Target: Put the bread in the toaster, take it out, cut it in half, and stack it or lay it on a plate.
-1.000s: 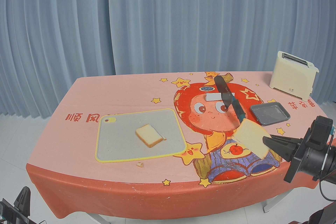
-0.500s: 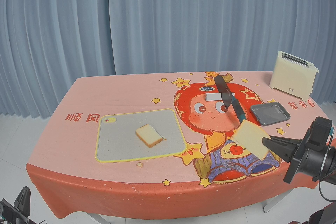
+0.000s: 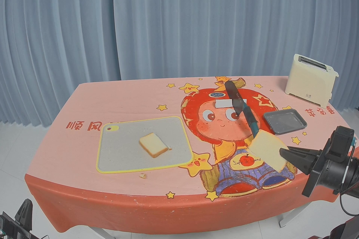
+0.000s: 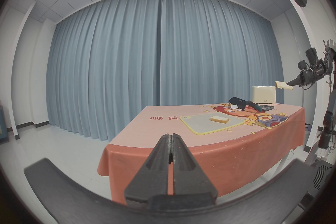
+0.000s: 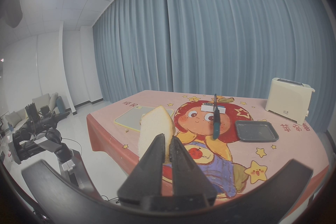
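Observation:
My right gripper (image 3: pixel 286 154) is shut on a pale slice of bread (image 3: pixel 267 149), held upright above the table's front right part; the slice (image 5: pixel 155 132) rises from the right gripper (image 5: pixel 167 140). A smaller piece of bread (image 3: pixel 153 144) lies on the grey, yellow-rimmed cutting board (image 3: pixel 119 150). The cream toaster (image 3: pixel 310 80) stands at the far right corner. A dark grey plate (image 3: pixel 285 121) lies in front of it. A knife (image 3: pixel 241 109) with a teal handle rests on a white block (image 3: pixel 223 103). My left gripper (image 4: pixel 171 146) is shut on nothing, low and off the table's left front.
The table carries a pink cartoon-print cloth (image 3: pixel 112 101). A crumb (image 3: pixel 142 176) lies just in front of the cutting board. Blue curtains (image 3: pixel 179 12) hang behind the table. Bare cloth stretches behind the board and along the left side.
The whole head picture has shifted a little, so the camera moved. The right gripper keeps hold of the slice. The bread on the board, knife, plate and toaster lie as before.

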Controlling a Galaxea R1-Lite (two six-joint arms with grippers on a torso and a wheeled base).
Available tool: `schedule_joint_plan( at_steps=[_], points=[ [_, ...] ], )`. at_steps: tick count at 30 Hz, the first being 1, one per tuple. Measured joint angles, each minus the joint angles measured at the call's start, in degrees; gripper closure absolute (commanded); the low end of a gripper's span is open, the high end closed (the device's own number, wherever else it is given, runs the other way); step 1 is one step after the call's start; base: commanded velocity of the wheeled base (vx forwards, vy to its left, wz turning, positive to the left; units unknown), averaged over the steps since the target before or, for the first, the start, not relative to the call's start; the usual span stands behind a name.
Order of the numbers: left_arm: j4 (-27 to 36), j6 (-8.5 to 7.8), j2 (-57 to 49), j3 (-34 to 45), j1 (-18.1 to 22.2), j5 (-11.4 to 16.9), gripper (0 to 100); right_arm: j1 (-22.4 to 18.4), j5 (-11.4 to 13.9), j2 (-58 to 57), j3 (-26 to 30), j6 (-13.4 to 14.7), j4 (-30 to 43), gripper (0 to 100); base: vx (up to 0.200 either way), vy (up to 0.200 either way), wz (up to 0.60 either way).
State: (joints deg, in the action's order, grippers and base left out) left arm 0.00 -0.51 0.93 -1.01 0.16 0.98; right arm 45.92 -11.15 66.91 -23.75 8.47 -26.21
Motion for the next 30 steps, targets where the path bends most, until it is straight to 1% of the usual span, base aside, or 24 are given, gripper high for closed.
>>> schedule_joint_plan(
  at_steps=[4, 8, 11, 13, 24, 30],
  points=[
    [0.00, 0.05, 0.00, 0.00, 0.00, -0.02, 100, -0.23, -0.06, -0.02, -0.30, 0.00, -0.01, 100, 0.000, -0.200, 0.00],
    [0.00, 0.07, 0.00, 0.00, 0.00, 0.00, 100, -0.33, -1.56, 0.04, -0.73, 0.01, -0.04, 100, 0.000, -0.200, 0.00],
    [0.00, 0.05, 0.00, 0.00, 0.00, 0.00, 100, -0.30, -3.40, 0.54, -1.13, 0.26, -0.09, 100, 0.000, 0.000, 0.00],
    [0.00, 0.02, 0.00, 0.00, 0.00, 0.00, 100, -0.33, -4.12, 0.94, -1.41, 0.39, -0.11, 100, 0.000, 0.000, 0.00],
    [0.00, -0.11, 0.00, 0.00, -0.02, 0.00, 100, -0.69, -4.14, 2.29, -2.44, 0.66, -0.06, 100, 0.000, 0.000, 0.00],
    [0.00, -0.09, 0.00, 0.00, 0.00, 0.00, 100, -2.24, -4.19, 2.88, -2.10, 0.77, 0.13, 100, 0.000, 0.000, 0.00]
  ],
)
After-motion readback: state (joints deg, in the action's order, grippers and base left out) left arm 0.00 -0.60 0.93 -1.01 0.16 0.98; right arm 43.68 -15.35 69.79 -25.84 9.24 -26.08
